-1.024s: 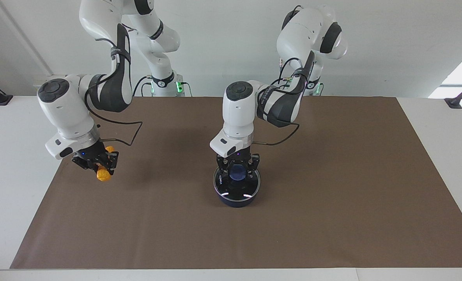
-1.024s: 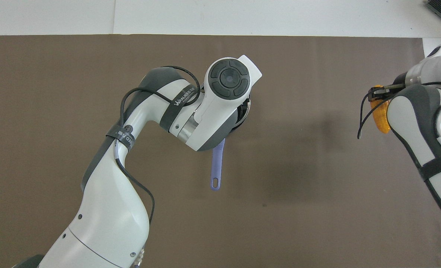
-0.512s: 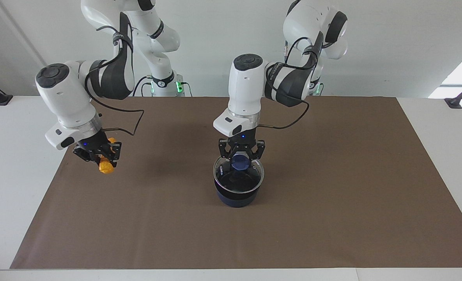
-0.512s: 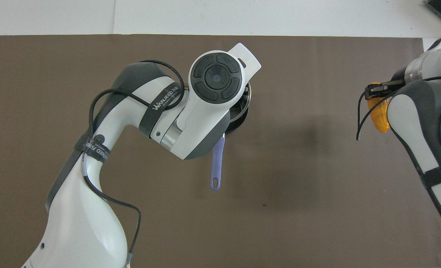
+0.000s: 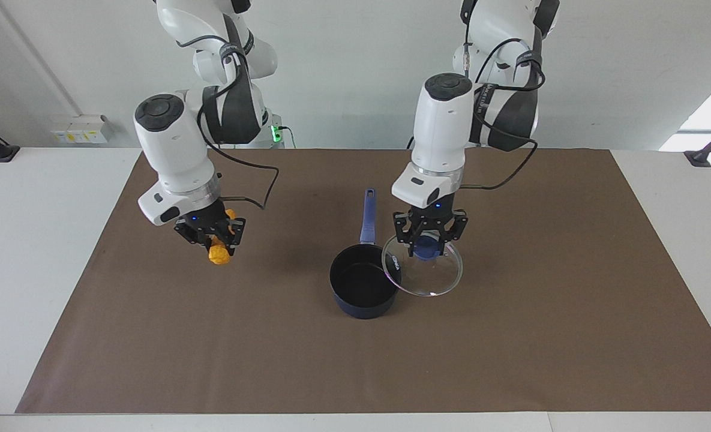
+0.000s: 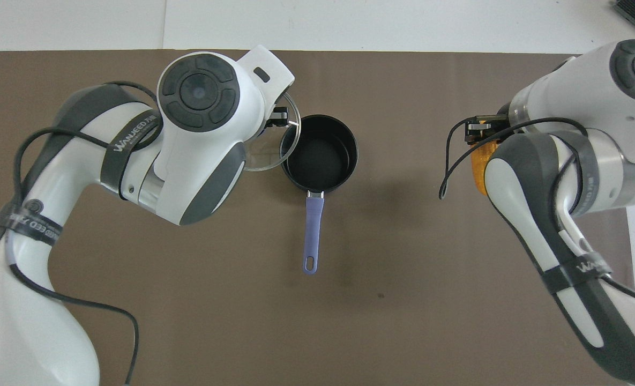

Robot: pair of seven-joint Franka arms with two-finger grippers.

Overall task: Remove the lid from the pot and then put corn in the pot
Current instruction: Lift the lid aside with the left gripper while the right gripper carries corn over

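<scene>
The dark navy pot (image 5: 363, 287) (image 6: 322, 154) stands uncovered mid-mat, black inside empty, its long blue handle (image 5: 367, 216) (image 6: 312, 233) pointing toward the robots. My left gripper (image 5: 428, 242) is shut on the blue knob of the clear glass lid (image 5: 422, 267) (image 6: 274, 147) and holds it in the air beside the pot, toward the left arm's end; the lid's edge overlaps the pot's rim in both views. My right gripper (image 5: 212, 235) is shut on the yellow-orange corn (image 5: 218, 254) (image 6: 479, 169), held above the mat toward the right arm's end.
A brown mat (image 5: 511, 336) covers most of the white table (image 5: 25, 252). Bare white table lies past each end of the mat. Black cables hang from both wrists.
My left gripper lifted the lid off the pot and carried it up and toward the left arm's end. My right gripper moved with the corn toward the pot.
</scene>
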